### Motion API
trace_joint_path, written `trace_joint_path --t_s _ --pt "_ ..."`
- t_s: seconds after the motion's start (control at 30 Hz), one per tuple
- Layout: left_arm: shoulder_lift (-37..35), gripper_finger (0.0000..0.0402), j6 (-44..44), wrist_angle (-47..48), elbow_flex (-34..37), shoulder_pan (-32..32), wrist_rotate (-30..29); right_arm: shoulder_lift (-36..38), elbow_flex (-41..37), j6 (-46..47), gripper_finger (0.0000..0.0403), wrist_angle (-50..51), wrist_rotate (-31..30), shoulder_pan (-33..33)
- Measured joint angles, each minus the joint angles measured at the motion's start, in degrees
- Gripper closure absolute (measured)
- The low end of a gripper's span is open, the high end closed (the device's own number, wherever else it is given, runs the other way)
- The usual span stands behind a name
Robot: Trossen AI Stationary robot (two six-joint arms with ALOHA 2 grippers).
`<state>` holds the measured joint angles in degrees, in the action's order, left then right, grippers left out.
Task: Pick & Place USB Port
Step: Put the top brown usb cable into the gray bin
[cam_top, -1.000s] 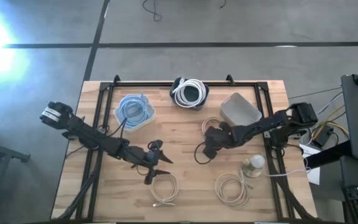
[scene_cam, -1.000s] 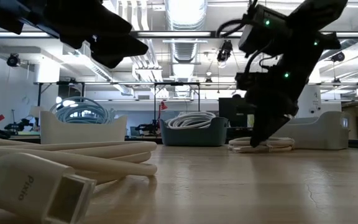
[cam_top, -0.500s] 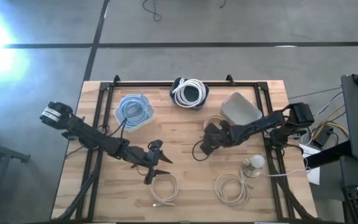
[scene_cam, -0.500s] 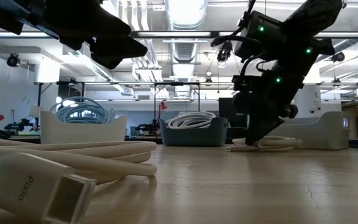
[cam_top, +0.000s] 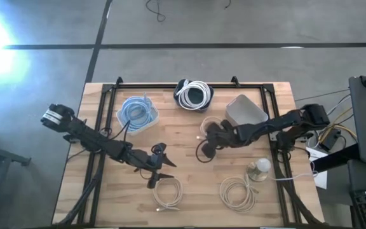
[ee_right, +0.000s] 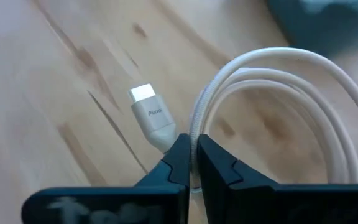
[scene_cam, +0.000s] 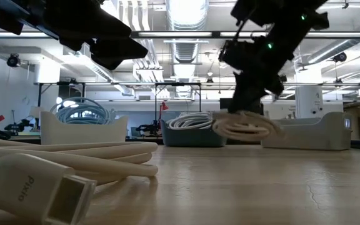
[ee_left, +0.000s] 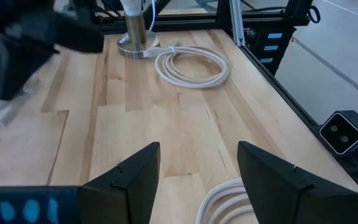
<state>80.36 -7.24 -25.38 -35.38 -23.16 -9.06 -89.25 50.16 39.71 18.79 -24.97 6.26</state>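
While the right gripper [ee_right: 193, 163] pinches a coiled off-white USB cable [ee_right: 278, 99], its two dark fingers are closed tight on the cord just behind the plug, and the low view shows the coil [scene_cam: 245, 127] hanging clear of the wooden table [scene_cam: 230, 187]. From above, this gripper [cam_top: 210, 141] sits near the table's middle, with the dark round bin of white cable [cam_top: 193, 95] just beyond it toward the table's far edge and the empty pale grey tray [cam_top: 245, 112] beside it on the arm's own side. The coil's loop trails back from the fingers toward the dark bin, while the connector end [ee_right: 148, 107] points out to the left, toward the other arm's side.

My judgement is that the lift is done and the carry to a container is the step in hand; the dark bin, already holding a like cable, lies nearest, though which container is meant cannot be told from these pictures.

Over on the opposite side of the dark bin, the left gripper [ee_left: 194, 180] hovers with fingers spread and nothing between them, above another loose off-white coil [cam_top: 166, 194] at the near edge. A white bin of blue cable [cam_top: 136, 113] stands left of the dark bin.
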Motion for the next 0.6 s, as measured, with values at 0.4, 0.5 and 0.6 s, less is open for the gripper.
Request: trace_joint_path --t_s 0.4,0.5,0.6 --pt "0.0 0.0181 -0.7 0.9 0.0 0.0 0.0 2.5 19.9 -2.1 0.0391 25.8 -16.1 2.2" --pt "0.0 0.0181 -0.7 1.0 0.0 0.0 0.0 2.6 25.4 1.8 0.0391 35.8 -22.4 3.0" --pt "0.0 0.0181 -0.7 1.0 0.0 0.0 0.0 2.7 28.2 7.4 0.0391 42.9 -28.2 3.2"
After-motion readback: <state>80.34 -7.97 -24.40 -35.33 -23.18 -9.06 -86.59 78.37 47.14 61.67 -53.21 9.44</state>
